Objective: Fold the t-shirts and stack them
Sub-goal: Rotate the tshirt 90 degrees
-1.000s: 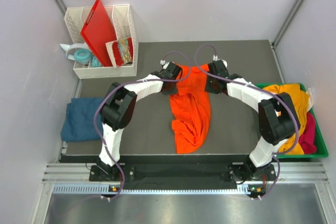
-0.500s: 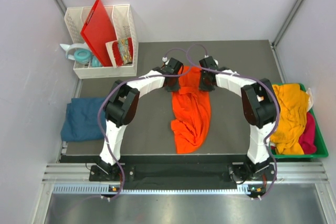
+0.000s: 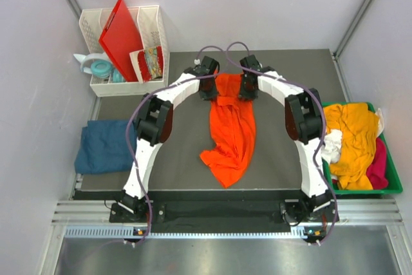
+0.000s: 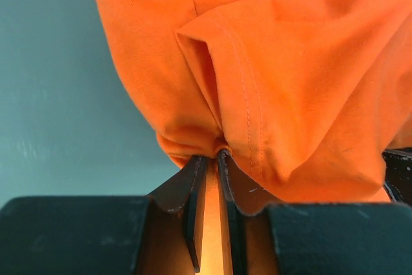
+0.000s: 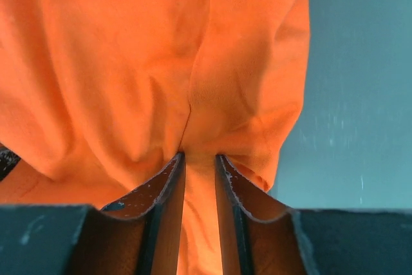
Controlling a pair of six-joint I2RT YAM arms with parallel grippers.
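Note:
The bright orange t-shirt (image 3: 233, 127) lies on the dark mat, its top edge at both grippers, its lower end crumpled near the front. My left gripper (image 3: 208, 88) is shut on its upper left edge; the left wrist view shows orange cloth (image 4: 257, 82) pinched at the gripper (image 4: 211, 156). My right gripper (image 3: 248, 87) is part open at the upper right edge, with cloth (image 5: 161, 62) between its jaws (image 5: 198, 156). A dark teal-blue t-shirt (image 3: 103, 147) lies folded at the left edge. Mustard-yellow (image 3: 353, 132), pink (image 3: 378, 167) and white (image 3: 333, 145) shirts are piled in the green bin (image 3: 394, 186).
A white rack (image 3: 152, 30) at the back left holds the stiff red board (image 3: 120, 35) and a snack packet (image 3: 152, 62). A teal tape roll (image 3: 100, 68) sits beside it. Grey walls close in on both sides.
Both grippers have moved toward the back of the mat, drawing the orange shirt's top edge with them. The shirt's lower end has shifted on the mat.

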